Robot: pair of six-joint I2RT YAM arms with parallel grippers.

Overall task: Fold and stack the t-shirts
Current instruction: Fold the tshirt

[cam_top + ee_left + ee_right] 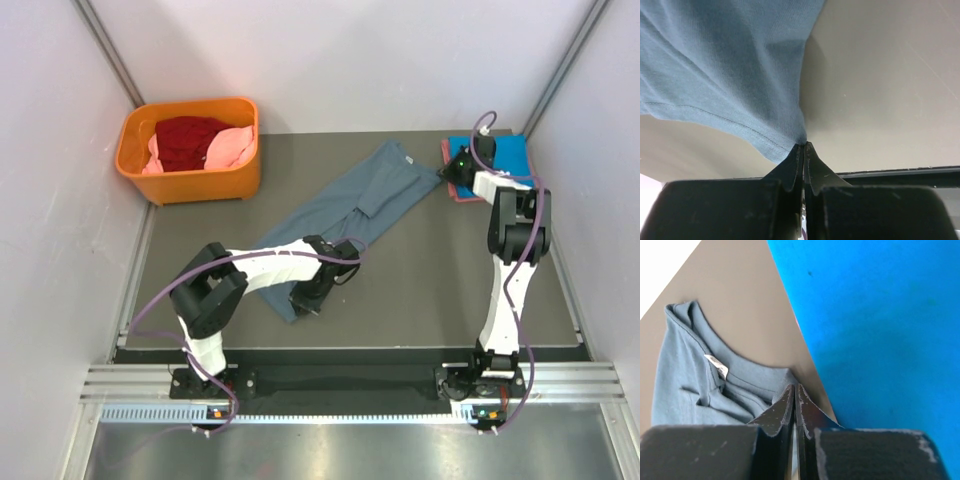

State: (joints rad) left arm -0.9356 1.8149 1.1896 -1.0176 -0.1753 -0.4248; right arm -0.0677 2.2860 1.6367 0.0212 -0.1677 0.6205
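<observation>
On the dark table (pixel 450 285) the grey-blue t-shirt (pixel 352 195) is pinched thinly by left gripper (pixel 803 146) and right gripper (pixel 794 386); either edge may be pulled free.

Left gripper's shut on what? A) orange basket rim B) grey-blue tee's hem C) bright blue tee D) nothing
B: in the left wrist view the left gripper is shut on the stitched hem corner of the grey-blue t-shirt.
</observation>
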